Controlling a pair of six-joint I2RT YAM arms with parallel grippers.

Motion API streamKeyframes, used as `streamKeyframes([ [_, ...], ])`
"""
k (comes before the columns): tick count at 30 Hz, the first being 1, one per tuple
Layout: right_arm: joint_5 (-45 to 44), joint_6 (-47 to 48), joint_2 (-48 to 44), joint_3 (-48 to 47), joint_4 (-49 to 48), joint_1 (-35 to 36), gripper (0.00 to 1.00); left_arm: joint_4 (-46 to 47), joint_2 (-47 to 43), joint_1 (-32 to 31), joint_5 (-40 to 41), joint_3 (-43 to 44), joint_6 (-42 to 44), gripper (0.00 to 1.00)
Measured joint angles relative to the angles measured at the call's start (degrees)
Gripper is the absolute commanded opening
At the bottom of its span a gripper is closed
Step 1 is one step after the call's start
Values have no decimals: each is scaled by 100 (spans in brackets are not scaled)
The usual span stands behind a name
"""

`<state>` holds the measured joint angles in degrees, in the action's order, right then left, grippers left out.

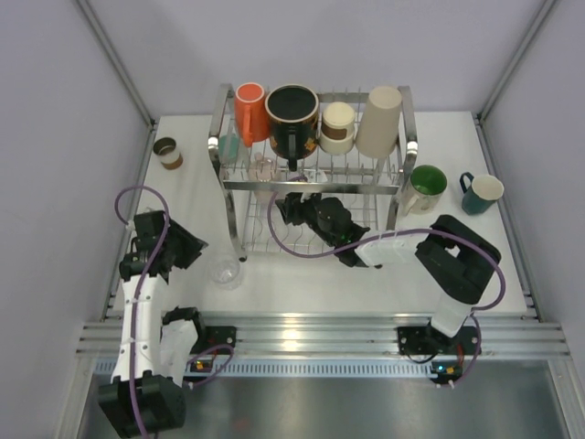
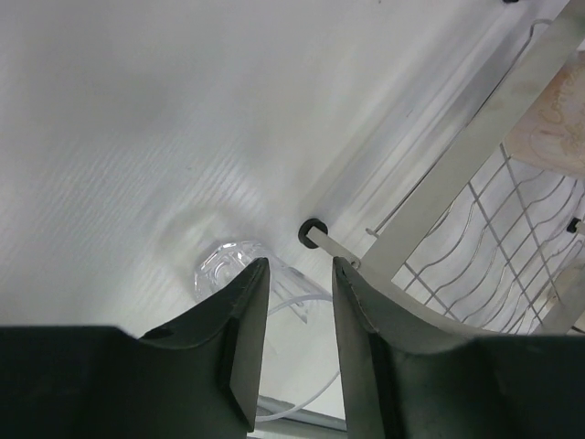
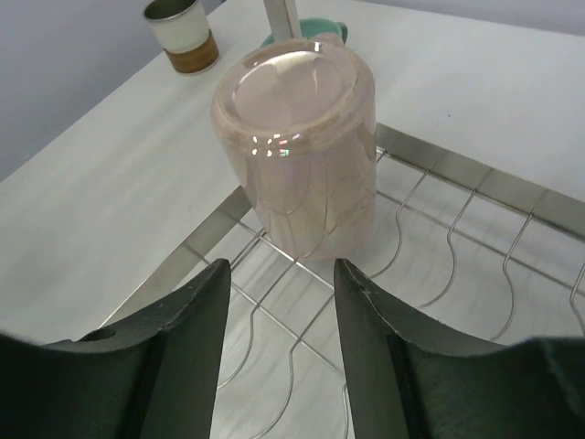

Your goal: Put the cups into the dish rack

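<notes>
Pink cup (image 3: 297,155), upside down, sits just beyond right hand (image 3: 281,272).

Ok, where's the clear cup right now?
In the top view the clear cup is on the table left of the dish rack, beside its near-left post; the left hand is right at it.

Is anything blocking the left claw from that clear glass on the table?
Nothing visible does. The clear glass sits on the table right at the left gripper; the dish rack stands to one side.
</notes>
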<state>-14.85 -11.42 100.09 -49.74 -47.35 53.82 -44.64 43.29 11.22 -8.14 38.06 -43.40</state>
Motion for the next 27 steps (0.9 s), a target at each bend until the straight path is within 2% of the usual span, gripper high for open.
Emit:
streamKeyframes([
  [7,221,-238,-369,284,431,33,48,-61,61,0,-256,-177,4,46],
  [16,450,-595,-658,442,824,155,47,-168,162,-42,-444,-426,13,46],
  [22,533,-693,-688,474,970,195,46,-175,160,-83,-450,-424,44,52],
  [27,678,-852,-750,286,1720,289,46,-264,201,-87,-365,-236,105,61],
])
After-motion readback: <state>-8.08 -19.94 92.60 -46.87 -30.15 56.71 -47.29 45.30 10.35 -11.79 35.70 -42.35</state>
